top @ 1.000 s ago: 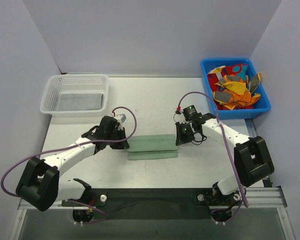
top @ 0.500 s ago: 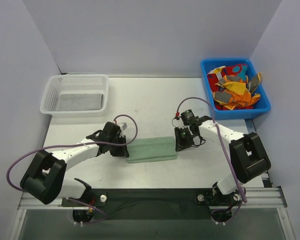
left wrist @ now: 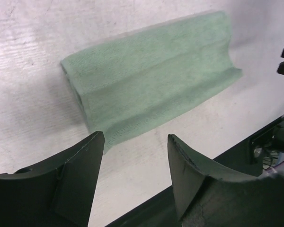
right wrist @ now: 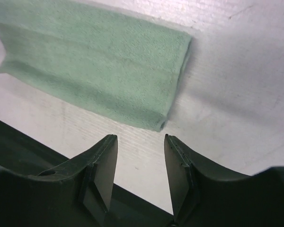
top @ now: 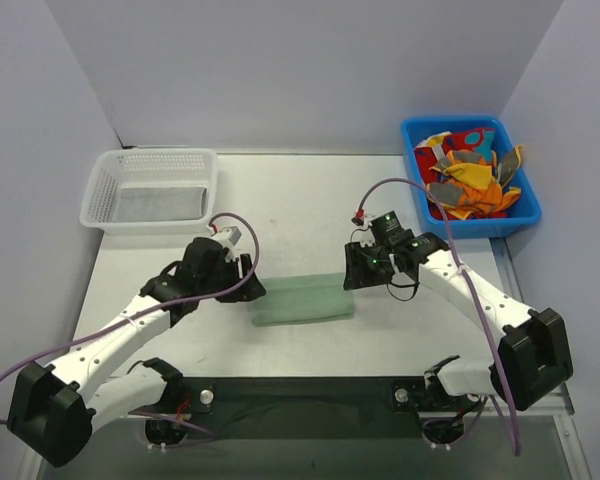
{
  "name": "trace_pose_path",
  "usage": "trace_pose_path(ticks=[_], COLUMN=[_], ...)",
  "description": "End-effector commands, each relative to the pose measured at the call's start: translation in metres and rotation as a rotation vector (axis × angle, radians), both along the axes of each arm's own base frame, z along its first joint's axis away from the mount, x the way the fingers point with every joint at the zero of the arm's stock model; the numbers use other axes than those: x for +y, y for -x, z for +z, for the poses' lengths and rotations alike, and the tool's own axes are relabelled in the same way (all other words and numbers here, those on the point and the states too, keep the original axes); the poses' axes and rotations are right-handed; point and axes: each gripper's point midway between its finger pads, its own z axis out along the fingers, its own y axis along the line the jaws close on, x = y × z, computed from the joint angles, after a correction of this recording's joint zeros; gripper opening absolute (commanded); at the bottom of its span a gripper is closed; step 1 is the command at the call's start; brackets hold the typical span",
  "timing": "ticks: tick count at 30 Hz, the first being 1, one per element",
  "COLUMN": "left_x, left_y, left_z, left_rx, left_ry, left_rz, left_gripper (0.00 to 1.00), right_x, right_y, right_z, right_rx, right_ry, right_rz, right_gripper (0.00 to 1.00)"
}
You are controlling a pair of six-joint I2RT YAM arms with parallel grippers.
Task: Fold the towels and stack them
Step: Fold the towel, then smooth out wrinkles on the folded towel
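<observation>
A pale green towel (top: 300, 298) lies folded flat near the table's front middle; it also fills the upper part of the left wrist view (left wrist: 151, 80) and the right wrist view (right wrist: 94, 61). My left gripper (top: 248, 285) hangs just off its left end, open, nothing between its fingers (left wrist: 85, 165). My right gripper (top: 355, 275) stands at the towel's right end, open and empty too. A grey towel (top: 160, 203) lies flat in the white mesh basket (top: 100, 195). Several crumpled towels, orange, red and grey (top: 468, 175), fill the blue bin (top: 480, 225).
The basket stands at the back left, the blue bin at the back right. A dark rail (top: 300, 390) runs along the table's near edge between the arm bases. Purple cables loop off both arms.
Both grippers have opened and let go of the green towel, which now lies folded on the table. Both have drawn back and up from its ends.
</observation>
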Motion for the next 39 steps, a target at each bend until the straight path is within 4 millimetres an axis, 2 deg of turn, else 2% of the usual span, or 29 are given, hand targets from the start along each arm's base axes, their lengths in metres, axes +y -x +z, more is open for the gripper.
trace_pose_path(ticks=[1, 3, 5, 6, 7, 9, 10, 13, 16, 18, 21, 23, 25, 27, 29, 30, 31, 32, 33, 34, 35, 36, 37, 39], left_x=[-0.013, -0.025, -0.033, -0.037, -0.039, -0.042, -0.04, -0.028, -0.015, -0.008, -0.006, -0.009, -0.017, -0.026, -0.033, -0.041, -0.046, -0.05, -0.06, -0.061, -0.061, -0.066, -0.066, -0.063], left_y=[-0.008, -0.006, -0.003, 0.0, 0.002, 0.007, 0.012, 0.021, 0.025, 0.024, 0.013, 0.007, -0.004, -0.016, -0.025, -0.034, -0.037, -0.041, -0.05, -0.051, -0.057, -0.063, -0.062, -0.069], left_z=[0.019, 0.018, 0.004, -0.004, -0.019, -0.033, -0.048, -0.073, -0.083, -0.084, -0.068, -0.05, -0.023, -0.003, 0.008, 0.018, 0.013, 0.014, 0.024, 0.011, 0.006, 0.01, -0.008, -0.018], left_rx=[-0.014, -0.01, 0.019, 0.032, 0.07, 0.102, 0.135, 0.182, 0.199, 0.196, 0.139, 0.088, 0.024, -0.03, -0.063, -0.102, -0.084, -0.092, -0.127, -0.109, -0.116, -0.128, -0.096, -0.098], left_ry=[0.04, 0.045, 0.028, 0.023, 0.018, 0.014, -0.007, -0.072, -0.127, -0.155, -0.157, -0.123, -0.058, 0.016, 0.069, 0.121, 0.146, 0.166, 0.23, 0.224, 0.232, 0.285, 0.275, 0.281], left_rz=[0.011, -0.02, -0.038, -0.047, -0.044, -0.054, -0.052, -0.05, -0.031, -0.014, 0.01, 0.025, 0.051, 0.081, 0.11, 0.12, 0.143, 0.156, 0.169, 0.186, 0.214, 0.238, 0.256, 0.312], left_gripper=[0.63, 0.61, 0.58, 0.55, 0.53, 0.48, 0.45, 0.42, 0.4, 0.4, 0.41, 0.5, 0.58, 0.6, 0.6, 0.6, 0.6, 0.59, 0.59, 0.58, 0.55, 0.54, 0.52, 0.49], right_x=[0.011, 0.018, 0.026, 0.024, 0.026, 0.027, 0.026, 0.023, 0.014, 0.01, 0.013, 0.02, 0.027, 0.039, 0.053, 0.056, 0.072, 0.077, 0.086, 0.091, 0.096, 0.106, 0.108, 0.118], right_y=[-0.004, 0.0, -0.001, 0.005, 0.004, 0.009, 0.014, 0.027, 0.031, 0.028, 0.02, 0.009, -0.003, -0.02, -0.031, -0.03, -0.043, -0.047, -0.055, -0.054, -0.056, -0.063, -0.061, -0.065], right_z=[0.007, 0.001, -0.007, -0.019, -0.026, -0.038, -0.049, -0.068, -0.08, -0.08, -0.064, -0.04, -0.017, 0.005, 0.018, 0.013, 0.028, 0.029, 0.032, 0.024, 0.021, 0.022, 0.011, -0.004], right_rx=[0.001, 0.029, 0.041, 0.067, 0.074, 0.108, 0.138, 0.212, 0.241, 0.229, 0.174, 0.1, 0.025, -0.074, -0.111, -0.11, -0.186, -0.189, -0.232, -0.251, -0.259, -0.272, -0.257, -0.241], right_ry=[-0.027, -0.055, -0.087, -0.081, -0.092, -0.098, -0.09, -0.073, -0.047, -0.04, -0.07, -0.118, -0.182, -0.28, -0.391, -0.425, -0.509, -0.541, -0.566, -0.557, -0.571, -0.624, -0.638, -0.689], right_rz=[-0.03, -0.025, -0.042, -0.051, -0.057, -0.064, -0.063, -0.052, -0.065, -0.076, -0.076, -0.078, -0.1, -0.124, -0.184, -0.21, -0.202, -0.229, -0.233, -0.245, -0.257, -0.274, -0.286, -0.315], right_gripper=[0.43, 0.41, 0.37, 0.36, 0.35, 0.33, 0.33, 0.32, 0.31, 0.3, 0.3, 0.31, 0.32, 0.35, 0.41, 0.43, 0.45, 0.48, 0.5, 0.53, 0.54, 0.55, 0.55, 0.55])
